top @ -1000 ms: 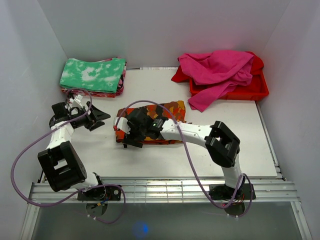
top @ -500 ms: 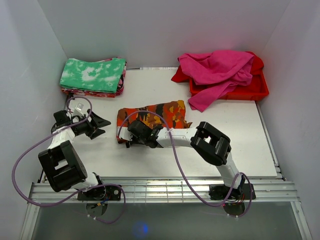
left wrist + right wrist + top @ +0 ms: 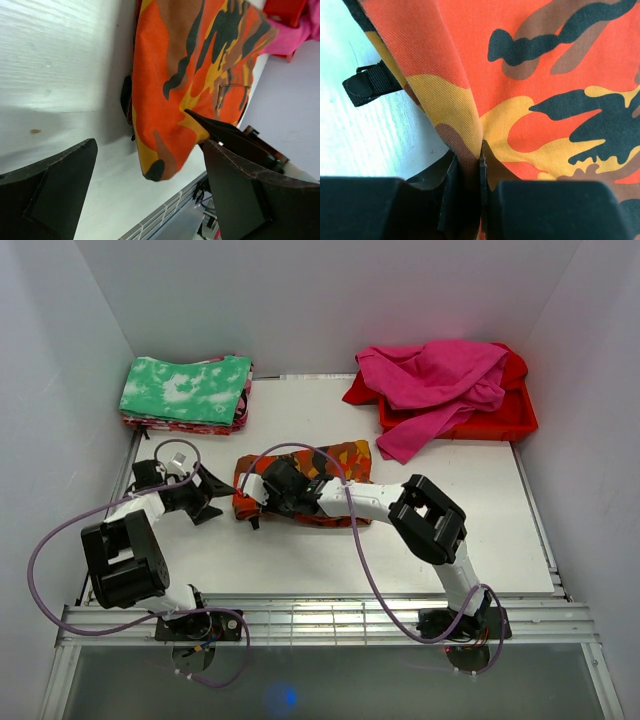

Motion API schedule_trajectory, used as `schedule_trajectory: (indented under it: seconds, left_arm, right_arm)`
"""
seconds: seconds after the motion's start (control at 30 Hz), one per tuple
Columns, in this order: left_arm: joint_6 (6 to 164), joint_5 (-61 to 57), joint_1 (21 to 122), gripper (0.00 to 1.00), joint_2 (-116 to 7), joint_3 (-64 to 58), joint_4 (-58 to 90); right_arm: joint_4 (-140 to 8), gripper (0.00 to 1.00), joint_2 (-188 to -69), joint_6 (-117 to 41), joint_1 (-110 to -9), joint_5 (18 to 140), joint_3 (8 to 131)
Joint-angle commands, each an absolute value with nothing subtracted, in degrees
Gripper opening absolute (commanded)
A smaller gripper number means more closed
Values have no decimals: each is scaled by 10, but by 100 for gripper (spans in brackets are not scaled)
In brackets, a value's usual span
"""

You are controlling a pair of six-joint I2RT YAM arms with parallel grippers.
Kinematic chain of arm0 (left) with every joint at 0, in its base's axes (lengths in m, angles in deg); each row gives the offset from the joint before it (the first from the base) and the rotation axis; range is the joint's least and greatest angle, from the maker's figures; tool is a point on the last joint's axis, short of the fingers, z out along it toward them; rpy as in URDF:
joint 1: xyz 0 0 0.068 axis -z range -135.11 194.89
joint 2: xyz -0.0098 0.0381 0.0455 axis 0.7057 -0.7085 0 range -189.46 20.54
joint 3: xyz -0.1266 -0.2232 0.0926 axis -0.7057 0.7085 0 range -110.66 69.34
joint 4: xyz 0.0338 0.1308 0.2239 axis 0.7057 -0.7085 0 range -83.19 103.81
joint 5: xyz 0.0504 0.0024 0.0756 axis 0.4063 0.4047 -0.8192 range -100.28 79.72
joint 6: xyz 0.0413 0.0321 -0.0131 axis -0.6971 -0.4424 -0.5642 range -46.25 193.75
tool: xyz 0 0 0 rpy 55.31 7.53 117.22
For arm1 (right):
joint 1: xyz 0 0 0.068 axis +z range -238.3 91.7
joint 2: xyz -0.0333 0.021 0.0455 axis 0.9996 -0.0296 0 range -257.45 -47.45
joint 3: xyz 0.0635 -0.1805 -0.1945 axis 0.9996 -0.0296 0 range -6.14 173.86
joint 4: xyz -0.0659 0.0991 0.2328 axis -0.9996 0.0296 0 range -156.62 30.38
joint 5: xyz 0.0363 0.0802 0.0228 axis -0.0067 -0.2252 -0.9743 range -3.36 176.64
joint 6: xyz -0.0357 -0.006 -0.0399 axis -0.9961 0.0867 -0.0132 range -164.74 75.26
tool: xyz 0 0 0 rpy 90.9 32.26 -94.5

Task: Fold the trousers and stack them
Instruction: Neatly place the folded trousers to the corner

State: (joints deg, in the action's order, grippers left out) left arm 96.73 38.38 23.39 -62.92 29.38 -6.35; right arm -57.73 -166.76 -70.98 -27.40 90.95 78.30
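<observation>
Two arms meet at the left end of the trousers (image 3: 345, 458), which lie folded into a compact bundle on the white counter (image 3: 350, 550), a little left of its middle. The print is orange, red, yellow and dark brown camouflage.

The right tool (image 3: 481, 172) reaches across the bundle from the right. Its two black pads are drawn almost together, with a raised ridge of the camouflage cloth pinched between them at the bundle's near-left edge. A short black strap (image 3: 370, 86) pokes out from under the cloth onto the counter just beside that grip.

The left tool (image 3: 210, 498) is spread as wide as it goes and has hold of nothing. It sits low over the counter just beside the bundle's left edge and faces it. In the left wrist view its dark fingers (image 3: 55, 195) frame the rounded corner of the trousers. The cloth seems to lie just ahead of the fingertips rather than against them, though the steep angle makes that hard to settle.

At the far left corner a folded green-and-white cloth (image 3: 185, 390) tops a small stack. At the far right stands a red tray (image 3: 510, 420), with a magenta garment (image 3: 430, 380) heaped in it and spilling over its front edge onto the counter. The stack is well apart from the trousers, but the garment's spilled end lies close to their far-right corner.
</observation>
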Motion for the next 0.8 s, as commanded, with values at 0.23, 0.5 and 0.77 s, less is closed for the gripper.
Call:
schedule_trajectory:
  seconds: [0.23, 0.5, 0.77]
  left_arm:
    - [1064, 326, 342, 98, -675, 298, 39]
    - [1136, 351, 359, 95, -714, 337, 112]
    - [1192, 370, 371, 76, -753, 345, 168]
  right_arm:
    - [-533, 8, -1665, -646, -306, 819, 847]
    - [-534, 8, -1672, -622, -311, 788, 867]
    - [-547, 8, -1687, -600, -312, 783, 884]
